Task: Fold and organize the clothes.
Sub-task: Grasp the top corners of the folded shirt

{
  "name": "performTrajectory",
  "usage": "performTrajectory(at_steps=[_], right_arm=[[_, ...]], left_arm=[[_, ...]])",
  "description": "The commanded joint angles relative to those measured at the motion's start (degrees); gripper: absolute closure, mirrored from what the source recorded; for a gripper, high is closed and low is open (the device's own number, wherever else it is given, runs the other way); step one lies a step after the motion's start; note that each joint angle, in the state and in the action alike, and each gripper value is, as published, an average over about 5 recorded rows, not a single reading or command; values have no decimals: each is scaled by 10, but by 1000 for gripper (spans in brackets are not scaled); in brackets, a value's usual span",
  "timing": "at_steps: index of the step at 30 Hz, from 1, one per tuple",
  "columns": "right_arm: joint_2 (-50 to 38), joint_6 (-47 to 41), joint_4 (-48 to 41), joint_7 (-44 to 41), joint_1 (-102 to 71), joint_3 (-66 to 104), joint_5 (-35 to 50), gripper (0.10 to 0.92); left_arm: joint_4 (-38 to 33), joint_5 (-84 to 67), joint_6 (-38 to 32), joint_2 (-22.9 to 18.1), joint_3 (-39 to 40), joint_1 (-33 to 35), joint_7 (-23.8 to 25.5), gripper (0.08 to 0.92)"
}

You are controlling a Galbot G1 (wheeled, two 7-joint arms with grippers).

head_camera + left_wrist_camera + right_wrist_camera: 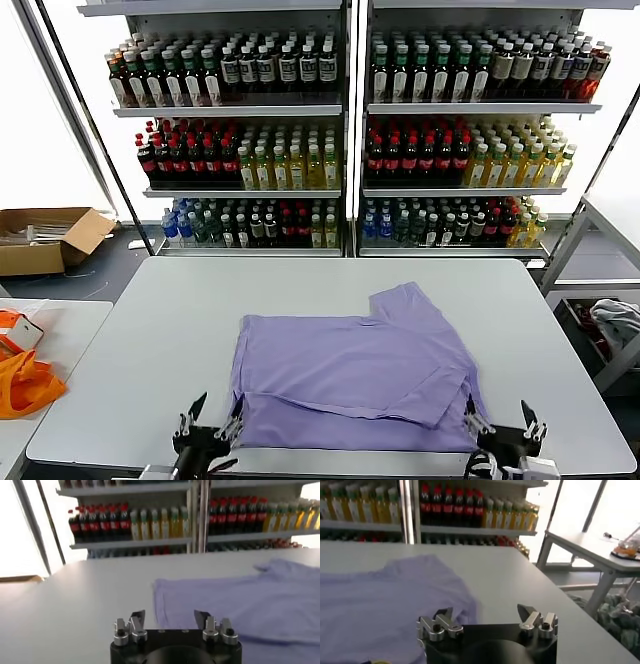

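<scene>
One lavender T-shirt (pixel 355 375) lies partly folded at the near middle of a grey table (pixel 150 340). Two grippers, left (pixel 210 420) and right (pixel 497 425), hover spread wide and empty at its near corners. Behind stand two shelving units (pixel 345 130) packed with bottles; an orange bag (pixel 25 385) sits at left.
</scene>
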Motion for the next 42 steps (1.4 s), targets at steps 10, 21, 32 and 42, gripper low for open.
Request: performTrajectory(at_steps=[10, 21, 32, 42], right_arm=[[-204, -73, -141, -338, 284, 38, -12, 203], [-204, -94, -310, -275, 415, -47, 75, 203], [-157, -89, -450, -279, 520, -129, 174, 203], [-100, -98, -528, -262, 572, -164, 175, 203]], left_arm=[[108, -14, -6, 52, -4, -208, 105, 178], [271, -119, 48, 84, 41, -365, 94, 177], [412, -193, 72, 80, 77, -464, 100, 177], [429, -214, 79, 87, 80, -485, 94, 177]])
